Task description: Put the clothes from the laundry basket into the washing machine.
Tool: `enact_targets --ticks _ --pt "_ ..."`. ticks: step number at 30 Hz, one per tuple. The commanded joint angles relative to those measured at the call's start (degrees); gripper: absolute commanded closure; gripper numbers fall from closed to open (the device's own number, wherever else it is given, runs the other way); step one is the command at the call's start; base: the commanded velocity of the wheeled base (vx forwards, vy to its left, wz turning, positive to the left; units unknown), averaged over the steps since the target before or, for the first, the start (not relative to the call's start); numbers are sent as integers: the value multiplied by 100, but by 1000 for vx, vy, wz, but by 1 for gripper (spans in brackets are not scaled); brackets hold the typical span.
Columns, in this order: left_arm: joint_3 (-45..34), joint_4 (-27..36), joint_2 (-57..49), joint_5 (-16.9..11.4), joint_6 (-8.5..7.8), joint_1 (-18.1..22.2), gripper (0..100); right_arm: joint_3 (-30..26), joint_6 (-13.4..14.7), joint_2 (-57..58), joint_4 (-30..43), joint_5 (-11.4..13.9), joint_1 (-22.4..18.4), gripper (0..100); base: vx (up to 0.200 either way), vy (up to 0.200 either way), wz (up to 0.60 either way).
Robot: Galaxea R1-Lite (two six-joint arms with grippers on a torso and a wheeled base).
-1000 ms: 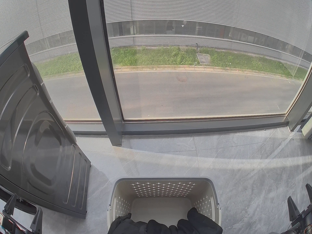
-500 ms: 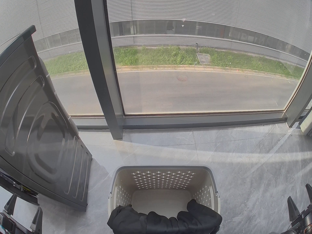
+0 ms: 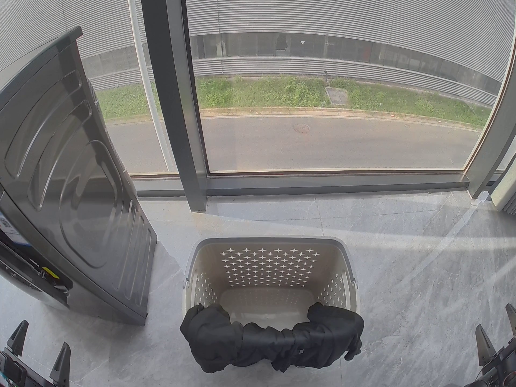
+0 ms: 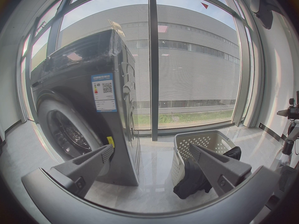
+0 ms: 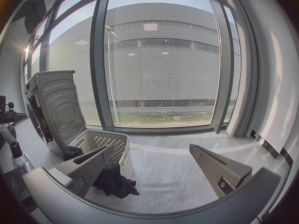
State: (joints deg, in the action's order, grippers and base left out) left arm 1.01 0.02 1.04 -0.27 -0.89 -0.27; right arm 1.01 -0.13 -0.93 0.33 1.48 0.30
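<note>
On the pale floor [image 3: 408,275] before the window [image 3: 333,81], the head view has the laundry basket [image 3: 269,239] standing just right of the washing machine [image 3: 70,189]. A black garment [image 3: 271,342] is draped over the basket's near rim. The left gripper [image 3: 43,335] and right gripper [image 3: 494,321] sit at the lower corners, well apart from it. In the left wrist view, the left gripper's fingers are spread wide with nothing between them, and beyond them are the machine's round drum opening [image 4: 65,133] and the basket. In the right wrist view, the right gripper is likewise spread wide and empty, with the basket and hanging garment beyond one finger.
</note>
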Motion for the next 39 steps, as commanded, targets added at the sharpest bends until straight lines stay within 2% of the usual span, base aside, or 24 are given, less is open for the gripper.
enact_targets --ticks 1,12,18,39 --pt "-92 -2 -104 0 1 0 0 -92 -4 93 2 2 5 0 -200 0 0" --pt "-92 -2 -104 0 -16 0 0 -101 5 93 2 2 5 0 -200 0 0" --pt "-92 -2 -104 0 1 0 0 -92 5 93 2 -7 5 0 0 0 0" --pt "-92 -2 -104 -8 10 0 0 -92 -4 93 2 2 5 0 0 200 0"
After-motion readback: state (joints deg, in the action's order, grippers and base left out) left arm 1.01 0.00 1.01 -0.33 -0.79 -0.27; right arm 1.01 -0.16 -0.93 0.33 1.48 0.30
